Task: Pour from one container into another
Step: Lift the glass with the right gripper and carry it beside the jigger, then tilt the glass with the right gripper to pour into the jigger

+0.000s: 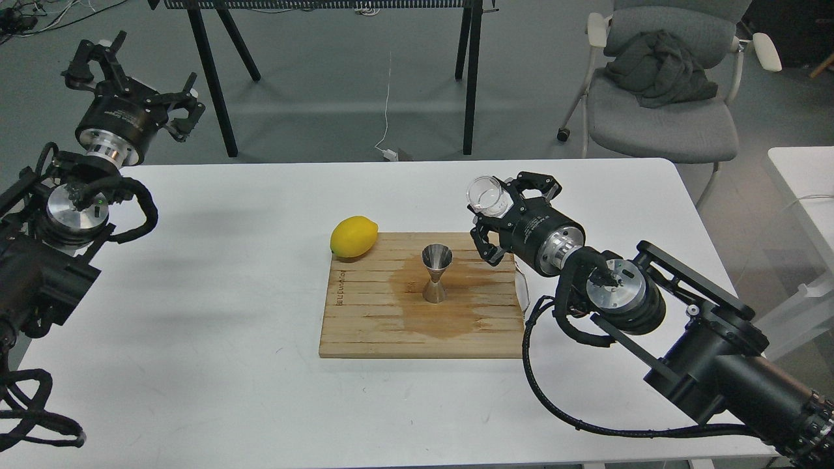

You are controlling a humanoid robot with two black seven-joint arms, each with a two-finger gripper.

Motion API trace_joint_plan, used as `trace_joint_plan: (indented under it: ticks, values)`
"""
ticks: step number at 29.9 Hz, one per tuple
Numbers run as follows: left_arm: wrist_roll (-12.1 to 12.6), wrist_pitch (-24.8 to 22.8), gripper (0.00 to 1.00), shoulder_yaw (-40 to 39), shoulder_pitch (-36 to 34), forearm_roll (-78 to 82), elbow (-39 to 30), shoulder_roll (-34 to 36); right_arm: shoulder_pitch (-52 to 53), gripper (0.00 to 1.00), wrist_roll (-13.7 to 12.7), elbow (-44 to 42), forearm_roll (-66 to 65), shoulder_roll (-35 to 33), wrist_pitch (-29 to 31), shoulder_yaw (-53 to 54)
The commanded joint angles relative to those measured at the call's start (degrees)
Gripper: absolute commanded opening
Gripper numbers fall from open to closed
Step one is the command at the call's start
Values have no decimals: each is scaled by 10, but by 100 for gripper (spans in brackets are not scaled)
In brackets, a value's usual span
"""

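A shiny steel jigger stands upright near the middle of a wooden cutting board, on a damp stain. My right gripper is shut on a small clear cup, held in the air just above and to the right of the jigger, over the board's right edge. The cup is roughly upright, mouth tilted slightly left. My left gripper hangs open beyond the table's far left corner, holding nothing.
A yellow lemon rests at the board's far left corner. The white table carries the board. Behind it stand a grey chair with a dark cloth and black table legs.
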Motion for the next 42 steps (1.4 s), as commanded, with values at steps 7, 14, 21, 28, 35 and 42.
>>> trace_joint_plan:
  ticks: [7,14,21,28,35,42]
  values:
    - [0,1,100,-2,1,0,0,0,4,34,0,-6,-71,18,-1,-27]
    - [-1,0,100,-2,1,0,0,0,14,34,-2,-17,-82,27,3,-54]
    - [-1,0,100,-1,1,0,0,0,26,34,-5,-16,-127,34,-1,-72]
    - [-1,0,100,0,1,0,0,1,37,34,-13,-13,-132,29,-2,-102]
    - [-1,0,100,0,1,0,0,1,40,34,-13,-17,-176,28,-3,-114]
    - [-1,0,100,0,1,0,0,1,48,34,-24,-18,-191,28,-11,-115]
